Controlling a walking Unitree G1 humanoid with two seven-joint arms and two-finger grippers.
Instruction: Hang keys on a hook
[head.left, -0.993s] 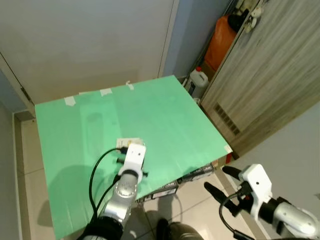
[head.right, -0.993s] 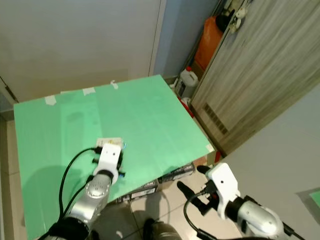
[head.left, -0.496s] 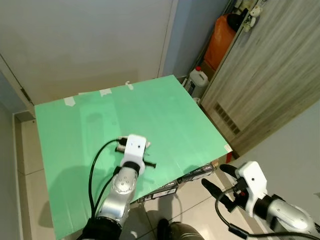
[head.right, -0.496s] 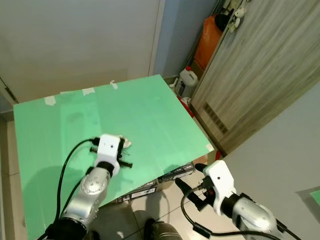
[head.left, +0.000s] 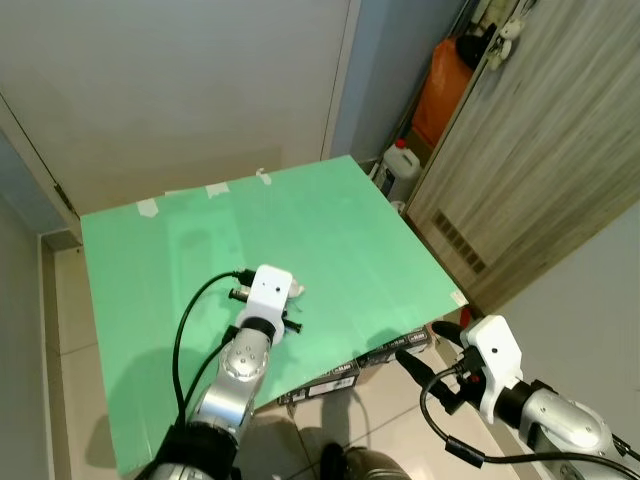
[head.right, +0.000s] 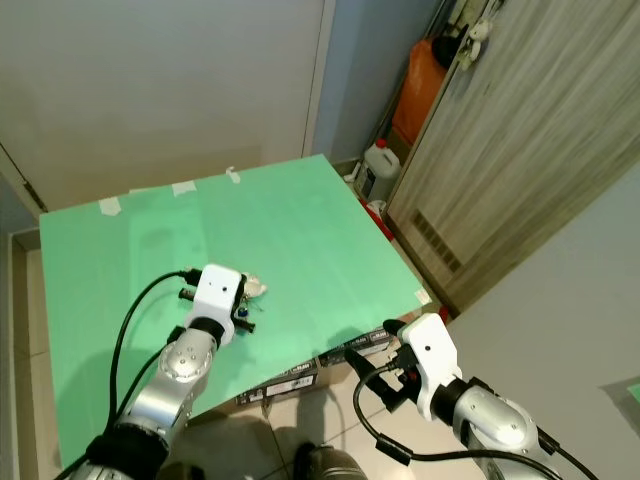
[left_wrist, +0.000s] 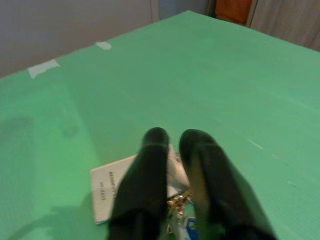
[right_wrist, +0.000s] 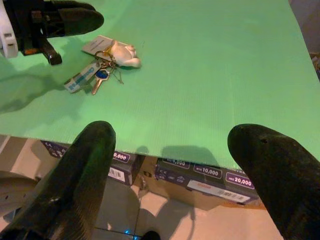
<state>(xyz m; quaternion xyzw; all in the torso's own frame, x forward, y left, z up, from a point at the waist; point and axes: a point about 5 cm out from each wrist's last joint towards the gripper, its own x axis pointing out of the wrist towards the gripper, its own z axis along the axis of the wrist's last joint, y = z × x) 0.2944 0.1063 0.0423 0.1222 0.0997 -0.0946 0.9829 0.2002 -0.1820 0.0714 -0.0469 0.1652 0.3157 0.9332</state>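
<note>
On the green bench (head.left: 330, 240), the key bunch (right_wrist: 107, 62) lies just beyond the left gripper (left_wrist: 175, 142), fingers nearly together, empty. Right gripper (right_wrist: 175, 150) hovers spread wide off the bench edge.

Two silver metal arms, each ending in a white moulded wrist housing. Left gripper (left_wrist: 175, 145) and right gripper (right_wrist: 175, 155) each fitted with two long, rounded, matte black fingers. Black cables looped from forearm to wrist housing on both sides; round joint cap on left forearm.
</note>
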